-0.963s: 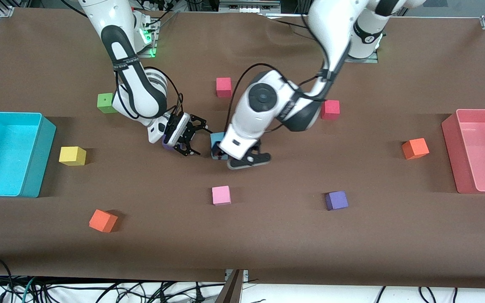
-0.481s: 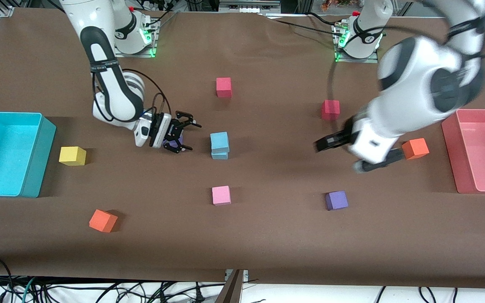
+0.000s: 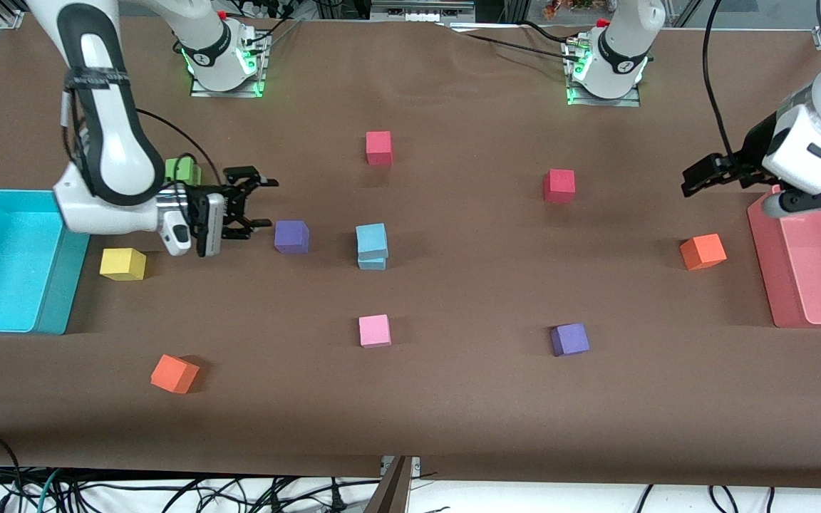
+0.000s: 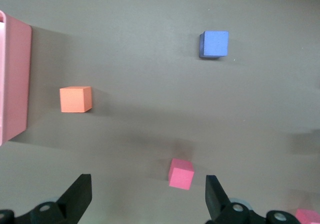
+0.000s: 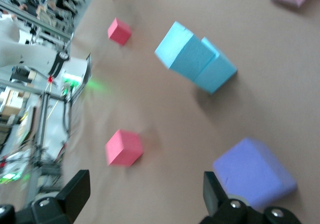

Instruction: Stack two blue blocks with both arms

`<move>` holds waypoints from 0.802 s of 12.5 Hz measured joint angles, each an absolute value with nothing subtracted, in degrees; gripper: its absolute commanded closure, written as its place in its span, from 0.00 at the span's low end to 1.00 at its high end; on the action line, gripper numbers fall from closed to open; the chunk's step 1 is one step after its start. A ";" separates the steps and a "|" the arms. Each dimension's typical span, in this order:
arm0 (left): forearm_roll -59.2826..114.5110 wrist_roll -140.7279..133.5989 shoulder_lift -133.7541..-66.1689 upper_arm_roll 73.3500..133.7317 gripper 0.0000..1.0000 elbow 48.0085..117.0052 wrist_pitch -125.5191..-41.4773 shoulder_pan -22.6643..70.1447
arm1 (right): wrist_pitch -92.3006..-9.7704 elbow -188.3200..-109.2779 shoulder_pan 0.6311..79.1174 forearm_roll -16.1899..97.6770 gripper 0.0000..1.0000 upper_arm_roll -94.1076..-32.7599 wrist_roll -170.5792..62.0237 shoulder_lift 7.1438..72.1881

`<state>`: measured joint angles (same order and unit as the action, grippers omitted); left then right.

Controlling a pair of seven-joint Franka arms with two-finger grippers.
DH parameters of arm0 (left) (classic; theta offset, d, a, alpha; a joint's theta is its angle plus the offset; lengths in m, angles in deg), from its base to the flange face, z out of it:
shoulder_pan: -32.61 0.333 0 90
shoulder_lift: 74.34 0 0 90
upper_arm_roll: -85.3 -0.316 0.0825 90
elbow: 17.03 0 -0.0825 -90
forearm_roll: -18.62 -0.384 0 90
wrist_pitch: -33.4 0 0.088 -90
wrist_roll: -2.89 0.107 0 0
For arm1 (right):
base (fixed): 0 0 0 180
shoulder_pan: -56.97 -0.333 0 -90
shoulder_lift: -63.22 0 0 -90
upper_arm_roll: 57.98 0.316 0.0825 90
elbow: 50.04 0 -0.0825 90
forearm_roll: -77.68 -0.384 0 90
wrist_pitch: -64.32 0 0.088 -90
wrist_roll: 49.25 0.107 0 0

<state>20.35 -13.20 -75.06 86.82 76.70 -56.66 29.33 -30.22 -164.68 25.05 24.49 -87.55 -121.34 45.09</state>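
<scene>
The right gripper [image 3: 259, 202] is hanging with its fingers spread and nothing between them, over the table [image 3: 453, 399] between the green cube [image 3: 181, 169] and a purple cube [image 3: 291, 236]. That purple cube is sitting just beside the blue stack toward the right arm's end of the table. The two blue blocks are sitting near the middle of the table, the top block [image 3: 371, 239] resting on the bottom block [image 3: 372, 261] slightly skewed; no gripper is touching them. In the right wrist view the stack [image 5: 196, 58] is showing with the purple cube close to the fingers. The left gripper [image 3: 735, 191] is hanging spread and empty over the table at the edge of the pink bin [image 3: 763, 235], well apart from the stack. Near the stack, a pink cube [image 3: 374, 330] is lying nearer the front camera and a red cube [image 3: 378, 147] farther from it. An orange cube [image 3: 702, 251] is lying beside the pink bin.
</scene>
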 measured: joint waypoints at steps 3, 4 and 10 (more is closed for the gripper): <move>20.32 -12.56 -74.04 86.86 0.00 77.74 -56.70 29.53 | -20.72 -152.71 25.06 37.39 0.00 -89.61 -104.39 45.39; 20.32 -12.52 -73.87 86.86 0.00 77.74 -56.71 29.55 | -17.82 -148.78 25.02 42.20 0.00 -89.65 -98.80 45.46; 20.32 -12.47 -72.20 87.07 0.00 78.36 -56.71 29.58 | -13.01 -131.47 24.75 62.42 0.00 -89.08 -73.36 45.75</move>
